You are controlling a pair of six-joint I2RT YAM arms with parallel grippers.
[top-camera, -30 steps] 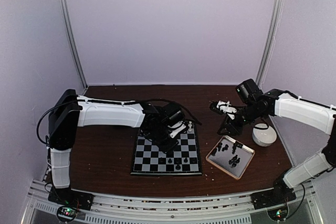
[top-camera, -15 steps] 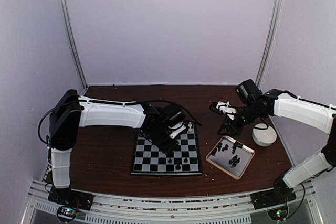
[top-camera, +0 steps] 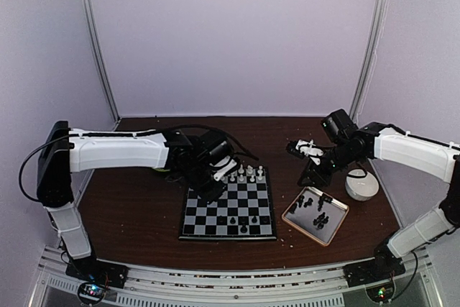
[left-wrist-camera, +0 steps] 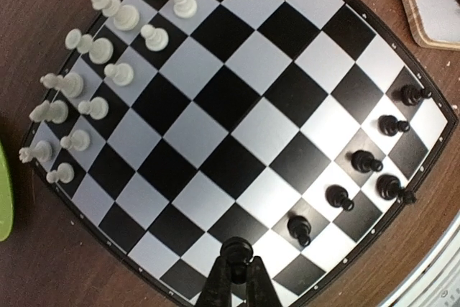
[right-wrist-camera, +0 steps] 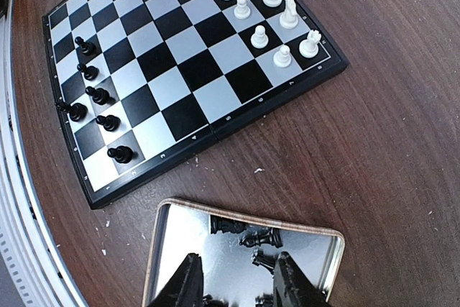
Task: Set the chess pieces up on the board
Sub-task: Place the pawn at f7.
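Note:
The board (top-camera: 228, 212) lies in the middle of the table. White chess pieces (top-camera: 244, 174) fill its far rows, and several black pawns (top-camera: 233, 222) stand near its front edge. My left gripper (top-camera: 210, 189) is over the board's left edge. In the left wrist view it (left-wrist-camera: 236, 267) is shut on a black pawn (left-wrist-camera: 236, 251) over the board (left-wrist-camera: 237, 106). My right gripper (top-camera: 310, 172) is open; in the right wrist view it (right-wrist-camera: 237, 282) hangs above the tray (right-wrist-camera: 251, 218), empty. Several black pieces (right-wrist-camera: 262, 239) lie in that tray.
The tan-rimmed metal tray (top-camera: 330, 229) sits right of the board. A white round bowl (top-camera: 361, 185) stands behind it at the far right. A green object (left-wrist-camera: 3, 203) lies left of the board. White crumbs are scattered on the brown table.
My left arm has swung left, from over the board's middle to its left edge, uncovering the white pieces. The right arm has not moved.

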